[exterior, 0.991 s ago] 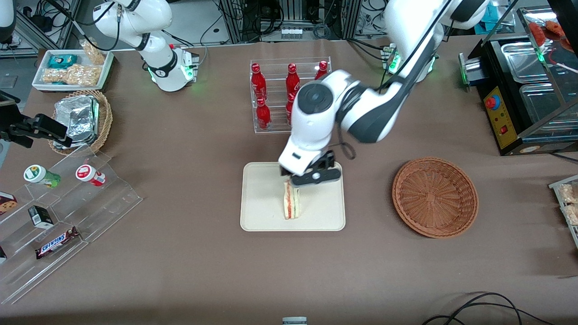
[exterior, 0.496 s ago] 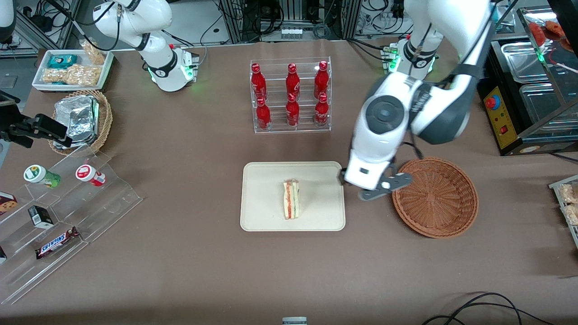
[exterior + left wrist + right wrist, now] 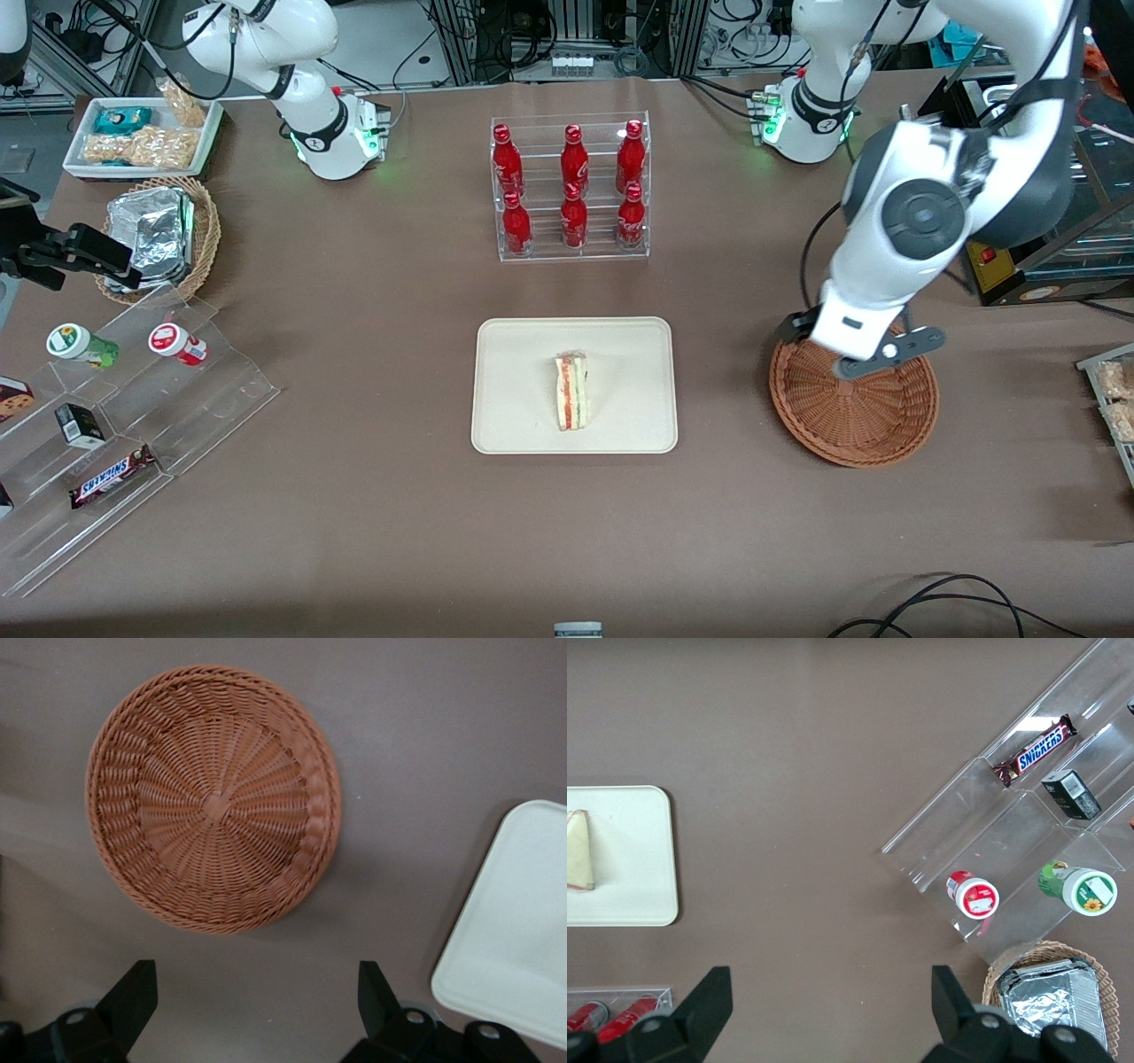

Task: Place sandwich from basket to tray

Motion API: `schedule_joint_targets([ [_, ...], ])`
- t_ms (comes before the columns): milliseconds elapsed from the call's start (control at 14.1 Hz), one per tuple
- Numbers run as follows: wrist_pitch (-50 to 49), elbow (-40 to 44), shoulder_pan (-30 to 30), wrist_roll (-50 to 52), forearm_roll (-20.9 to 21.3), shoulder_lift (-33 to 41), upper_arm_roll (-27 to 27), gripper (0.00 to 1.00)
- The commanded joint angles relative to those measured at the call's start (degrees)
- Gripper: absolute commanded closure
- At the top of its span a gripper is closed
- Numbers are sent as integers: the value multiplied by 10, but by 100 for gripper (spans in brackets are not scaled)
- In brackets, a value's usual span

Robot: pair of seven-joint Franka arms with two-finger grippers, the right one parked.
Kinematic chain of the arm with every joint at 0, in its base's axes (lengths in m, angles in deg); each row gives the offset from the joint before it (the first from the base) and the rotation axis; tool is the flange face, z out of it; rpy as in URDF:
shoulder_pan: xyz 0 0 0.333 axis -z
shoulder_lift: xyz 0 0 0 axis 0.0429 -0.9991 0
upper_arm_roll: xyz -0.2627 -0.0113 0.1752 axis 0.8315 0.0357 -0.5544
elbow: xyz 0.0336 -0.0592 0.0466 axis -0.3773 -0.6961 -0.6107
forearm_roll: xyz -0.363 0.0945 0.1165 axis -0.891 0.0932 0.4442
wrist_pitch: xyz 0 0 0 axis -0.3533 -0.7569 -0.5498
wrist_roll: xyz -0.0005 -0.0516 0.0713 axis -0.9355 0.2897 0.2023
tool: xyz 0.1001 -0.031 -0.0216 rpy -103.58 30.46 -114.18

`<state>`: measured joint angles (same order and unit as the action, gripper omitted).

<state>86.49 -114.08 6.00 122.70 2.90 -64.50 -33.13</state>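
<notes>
The sandwich (image 3: 572, 392), a pale wedge with red and green layers, stands on the cream tray (image 3: 514, 425) in the middle of the table; it also shows in the right wrist view (image 3: 578, 850). The reddish-brown wicker basket (image 3: 864, 425) is empty and lies toward the working arm's end. My left gripper (image 3: 873, 350) hangs high above the basket's farther rim, open and empty. In the left wrist view the open fingers (image 3: 133, 992) frame bare table, with the basket (image 3: 213, 797) and a tray corner (image 3: 514, 948) in sight.
A clear rack of red bottles (image 3: 570, 186) stands farther from the camera than the tray. A black appliance (image 3: 1019, 177) stands near the working arm's base. A clear stepped shelf of snacks (image 3: 124, 390), a foil-pack basket (image 3: 159, 235) and a white snack tray (image 3: 142, 133) lie toward the parked arm's end.
My left gripper has swung sideways and upward, from over the tray to above the basket. The sandwich has stayed put.
</notes>
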Motion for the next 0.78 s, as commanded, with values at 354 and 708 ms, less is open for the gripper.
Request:
schedule_joint_targets([
  [354,-61,-52,-47,-293,-67,117,-44,0],
  [708,-78,-11,7,-393,-65,122,-134,0],
])
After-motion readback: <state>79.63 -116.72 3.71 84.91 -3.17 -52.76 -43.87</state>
